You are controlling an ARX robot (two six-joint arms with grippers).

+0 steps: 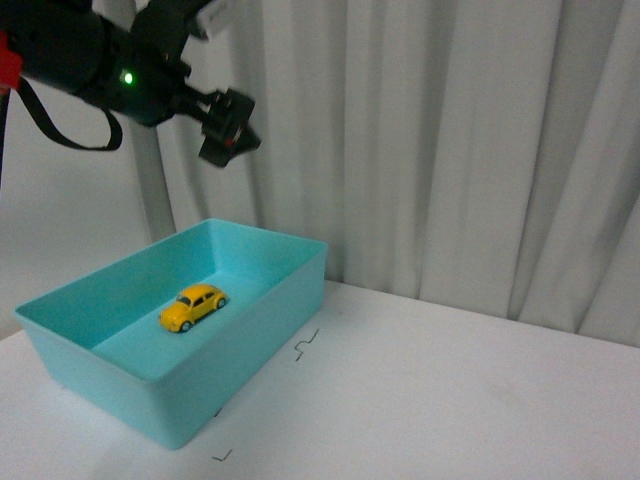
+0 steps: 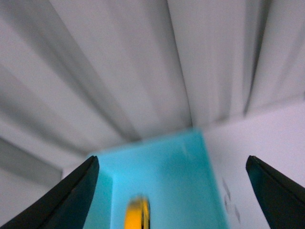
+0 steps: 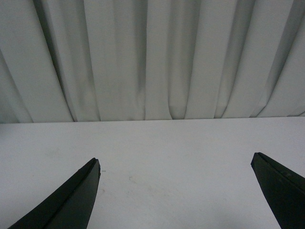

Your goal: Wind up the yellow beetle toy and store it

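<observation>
- The teal bin (image 1: 265, 330) sits in the lower left of the front view, open at the top, so the way in from above is free.
- Its four upright walls block any sideways reach to the yellow beetle toy (image 1: 193, 307), which stands on the bin floor, apart from every wall.
- The left hand (image 1: 228, 125) hangs in the upper left, well above the bin, fingers spread wide, open air between it and the rim.
- The curtain (image 1: 450, 150) closes off the back, near the bin's far corner.
- The tabletop (image 1: 450, 390) across the lower right carries only small dark marks (image 1: 305, 345) beside the bin.
- The right hand (image 3: 175, 159), fingers spread, faces bare tabletop with curtain beyond.
</observation>
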